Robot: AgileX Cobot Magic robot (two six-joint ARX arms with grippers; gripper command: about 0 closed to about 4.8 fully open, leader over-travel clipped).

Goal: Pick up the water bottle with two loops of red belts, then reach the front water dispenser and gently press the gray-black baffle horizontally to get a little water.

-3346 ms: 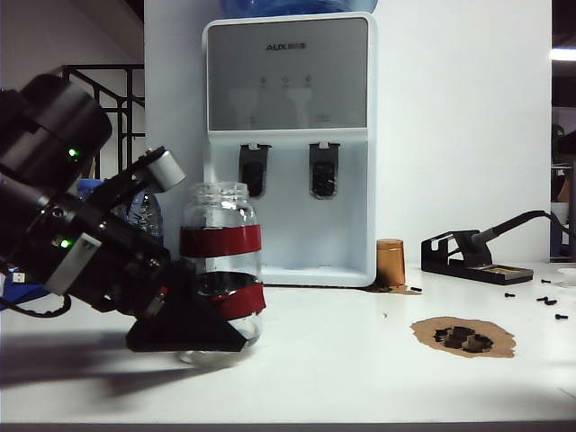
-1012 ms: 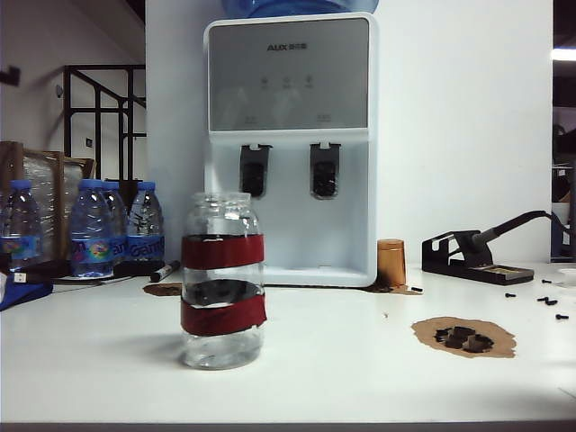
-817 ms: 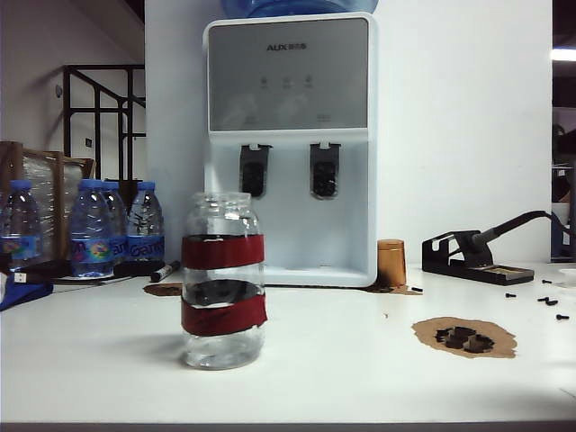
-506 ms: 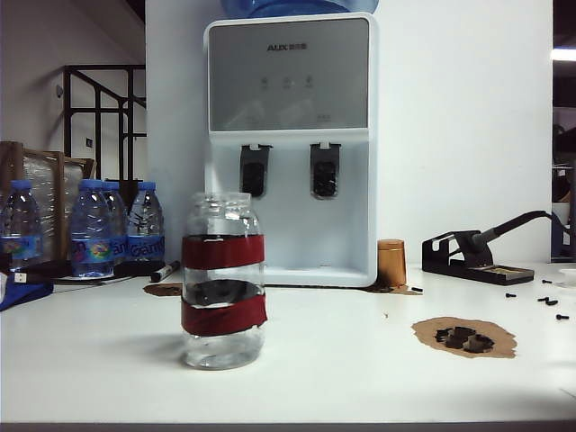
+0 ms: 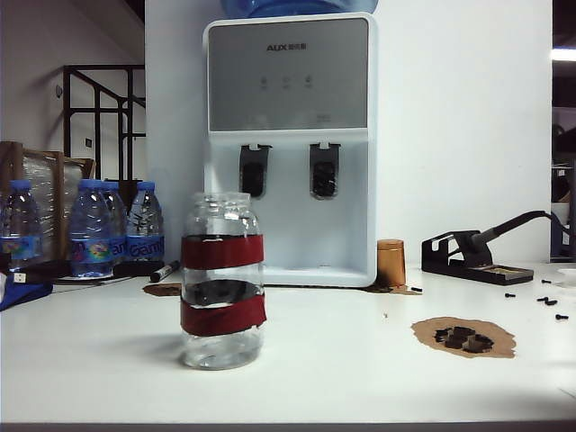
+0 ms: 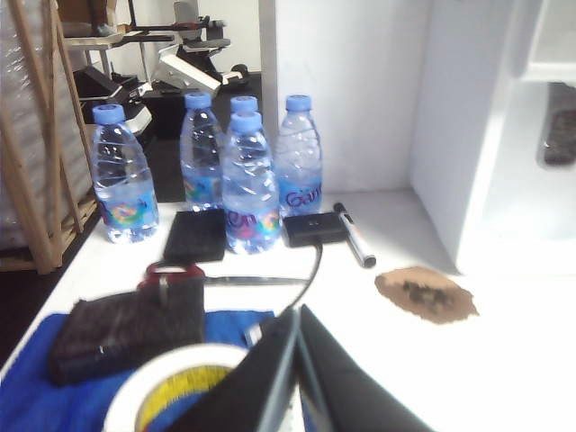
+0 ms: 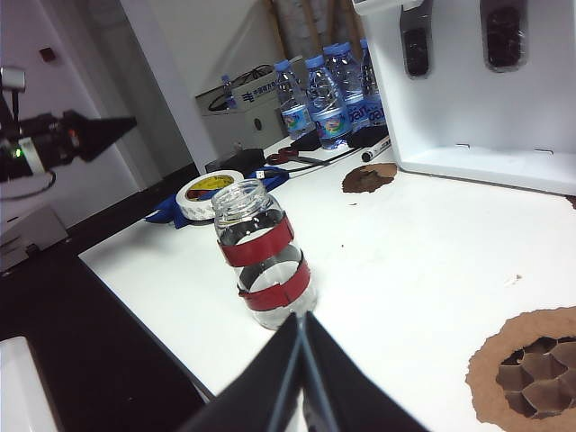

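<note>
The water bottle (image 5: 222,279), a clear open jar with two dark-red bands, stands upright on the white table with nothing touching it. Behind it is the white water dispenser (image 5: 288,216) with the gray-black baffle (image 5: 254,171), the left of its two paddles. Neither gripper shows in the exterior view. My right gripper (image 7: 301,317) is shut and empty, a short way in front of the bottle (image 7: 263,256). My left gripper (image 6: 297,310) is shut and empty, off at the table's left end over a tape roll, far from the bottle. The left arm (image 7: 54,139) shows beyond the table edge.
Several blue-capped bottles (image 5: 90,229) and a marker (image 5: 164,270) sit at the back left. A tape roll (image 6: 171,387) lies on a blue cloth (image 6: 54,405). A brown cup (image 5: 391,263), a soldering iron stand (image 5: 472,256) and a brown patch (image 5: 463,336) lie to the right.
In the oldest frame the left gripper was around the bottle; it has since left the exterior view. The bottle stands alone in the same spot, unmoved over the last second.
</note>
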